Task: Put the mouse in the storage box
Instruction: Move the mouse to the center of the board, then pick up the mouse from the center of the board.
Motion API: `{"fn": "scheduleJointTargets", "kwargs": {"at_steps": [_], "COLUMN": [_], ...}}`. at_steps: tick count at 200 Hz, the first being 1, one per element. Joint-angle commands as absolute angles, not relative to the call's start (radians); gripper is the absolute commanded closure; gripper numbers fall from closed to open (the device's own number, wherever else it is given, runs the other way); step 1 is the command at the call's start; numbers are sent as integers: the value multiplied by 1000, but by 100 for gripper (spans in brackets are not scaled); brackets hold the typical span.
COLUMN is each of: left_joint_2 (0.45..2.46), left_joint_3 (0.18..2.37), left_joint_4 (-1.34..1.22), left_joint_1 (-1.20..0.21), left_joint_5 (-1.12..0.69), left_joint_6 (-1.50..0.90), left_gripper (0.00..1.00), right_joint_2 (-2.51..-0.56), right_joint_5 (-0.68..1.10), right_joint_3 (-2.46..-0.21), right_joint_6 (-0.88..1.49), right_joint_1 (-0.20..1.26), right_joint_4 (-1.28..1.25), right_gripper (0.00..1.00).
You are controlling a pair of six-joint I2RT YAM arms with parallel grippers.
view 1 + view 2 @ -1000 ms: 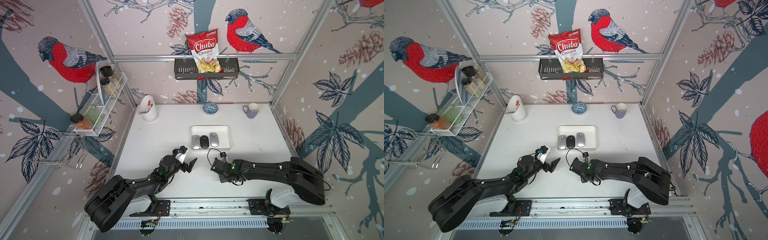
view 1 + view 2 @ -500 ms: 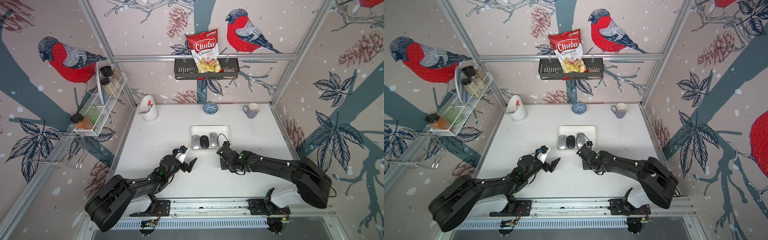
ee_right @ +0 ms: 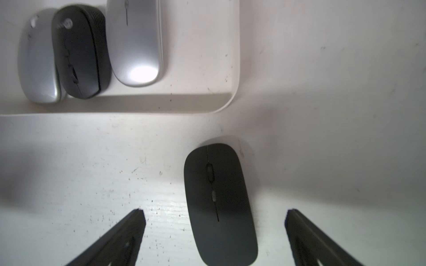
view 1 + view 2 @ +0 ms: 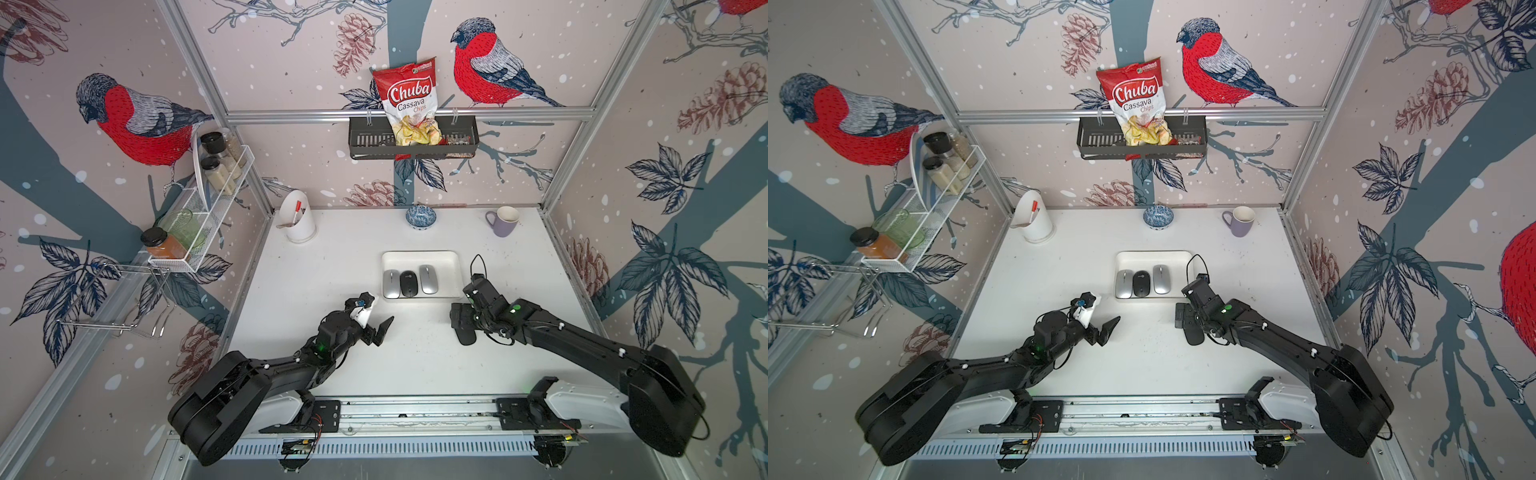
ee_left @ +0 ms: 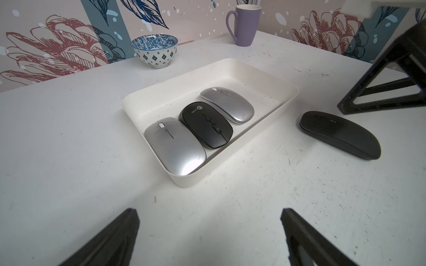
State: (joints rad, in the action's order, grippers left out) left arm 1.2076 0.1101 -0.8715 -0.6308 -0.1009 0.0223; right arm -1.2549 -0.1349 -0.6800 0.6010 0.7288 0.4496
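Note:
The white storage box [image 4: 445,261] [image 4: 1178,258] sits mid-table and holds two silver mice and a black one [image 4: 408,284]. Another black mouse [image 4: 466,336] [image 4: 1195,335] lies flat on the table just outside the box's near right corner [image 3: 227,101]. My right gripper [image 4: 467,320] [image 3: 214,210] hovers over this mouse [image 3: 219,202] with its jaws wide open on either side, not touching it. Farther left, my left gripper [image 4: 378,312] [image 5: 210,210] stands open and empty over bare table. It faces the box [image 5: 253,78] and the loose mouse [image 5: 338,134].
Along the back edge stand a tall white utensil holder [image 4: 297,224], a blue patterned bowl [image 4: 421,217] and a purple mug [image 4: 505,220]. A wire spice rack [image 4: 208,199] hangs on the left wall. A black basket [image 4: 361,139] with a chips bag hangs on the back wall.
My right gripper has gone from shut to wide open and has moved forward toward the box's near right corner. The black mouse now lies free beneath it. The left arm has not moved.

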Motion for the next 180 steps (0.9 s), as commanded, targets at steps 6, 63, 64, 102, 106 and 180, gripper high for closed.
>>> {"fn": "scheduleJointTargets", "kwargs": {"at_steps": [6, 63, 64, 102, 106, 180], "left_joint_2": [1216, 1230, 1230, 1233, 1232, 1232], "left_joint_3": [115, 129, 130, 135, 135, 137], "left_joint_4": [-909, -893, -893, -881, -881, -874], "left_joint_1": [-633, -633, -633, -634, -634, -634], "left_joint_5": [-94, -92, -93, -89, -89, -90], "left_joint_6": [6, 3, 2, 2, 1, 1], "left_gripper": [1, 1, 1, 1, 1, 1], "right_joint_2": [-1348, -1472, -1473, -1542, -1546, -1558], "right_joint_5": [-96, -213, -215, -256, -255, -251], "right_joint_3": [-712, -758, -759, -784, -785, -852], "right_joint_6": [551, 557, 557, 563, 563, 553], "right_joint_1": [736, 772, 773, 816, 818, 840], "right_joint_4": [461, 497, 499, 518, 517, 541], "right_gripper": [6, 19, 19, 28, 29, 47]}}
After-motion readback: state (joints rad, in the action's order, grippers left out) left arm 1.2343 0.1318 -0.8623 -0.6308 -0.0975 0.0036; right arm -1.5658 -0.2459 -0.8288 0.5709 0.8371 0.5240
